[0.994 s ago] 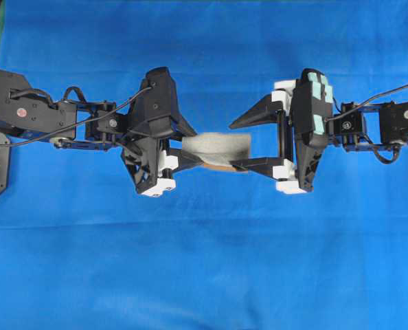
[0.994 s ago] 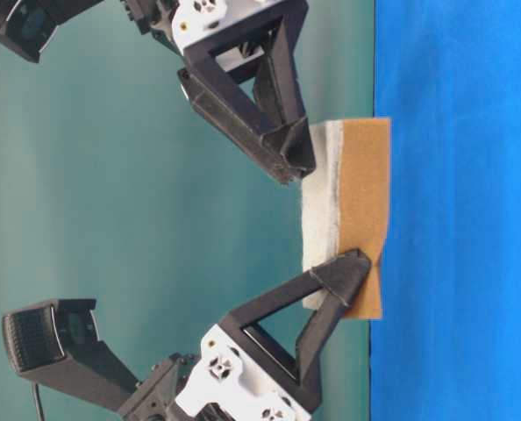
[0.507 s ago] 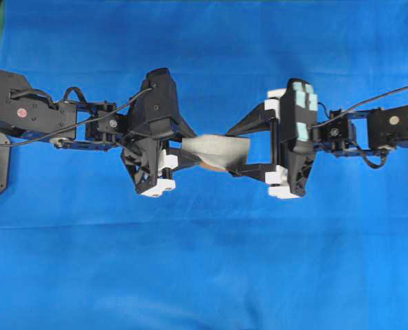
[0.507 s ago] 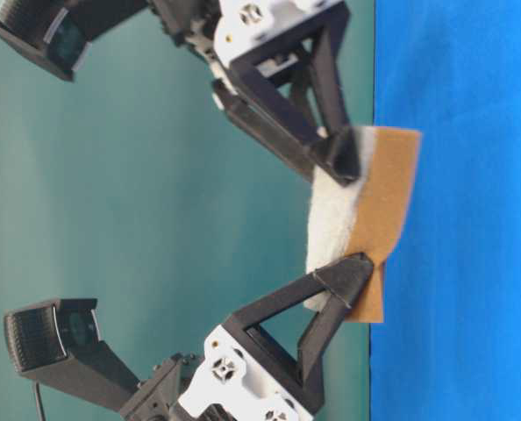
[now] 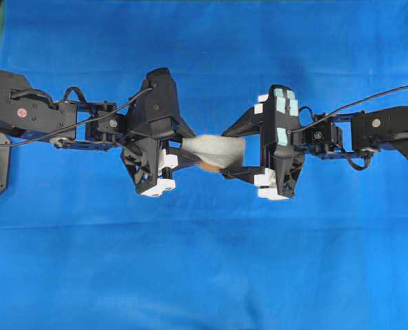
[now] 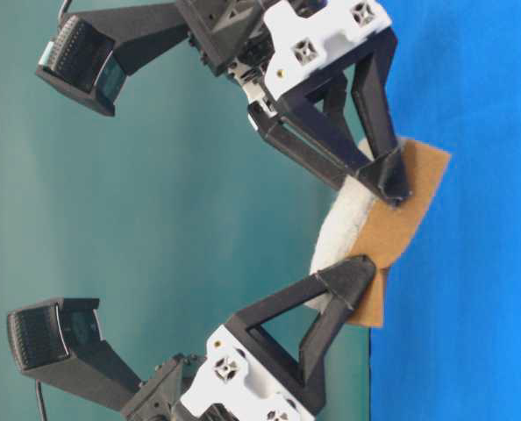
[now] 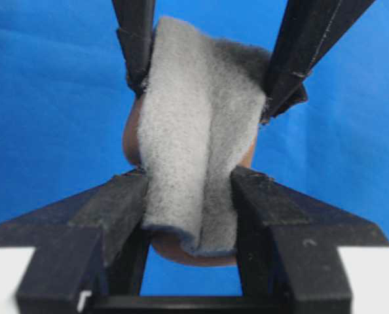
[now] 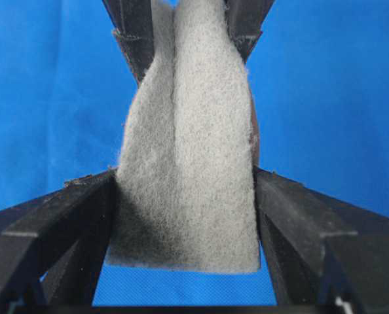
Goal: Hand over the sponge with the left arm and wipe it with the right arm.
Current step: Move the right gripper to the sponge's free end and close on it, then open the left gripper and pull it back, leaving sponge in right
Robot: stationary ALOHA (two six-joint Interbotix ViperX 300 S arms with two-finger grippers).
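In the overhead view, the sponge (image 5: 216,150) is sitting at frame centre, hanging above the blue surface (image 5: 204,275), covered by black fingers only at both ends, with only a sliver of its orange-brown layer showing. The left pincer (image 5: 190,152) is clenching its left end. The right pincer (image 5: 226,151), on the teal-patched right arm (image 5: 369,130), is spread wide, with 1 finger at each long edge of the sponge. The left arm (image 5: 32,113) is being cut off at the left border.

In the table-level view, which is turned sideways, the blue surface (image 6: 471,351) is filling the right side and a plain teal backdrop (image 6: 111,219) the left. The sponge (image 6: 379,232) is bending between 2 sets of fingers; both arms are running out of frame.

In the left wrist view, the grey face (image 7: 194,157) is buckling, and the near fingers (image 7: 116,209) are pressing it.

In the right wrist view, the near fingers (image 8: 70,216) are flanking the sponge (image 8: 188,170); whether they are squeezing it is hard to tell.
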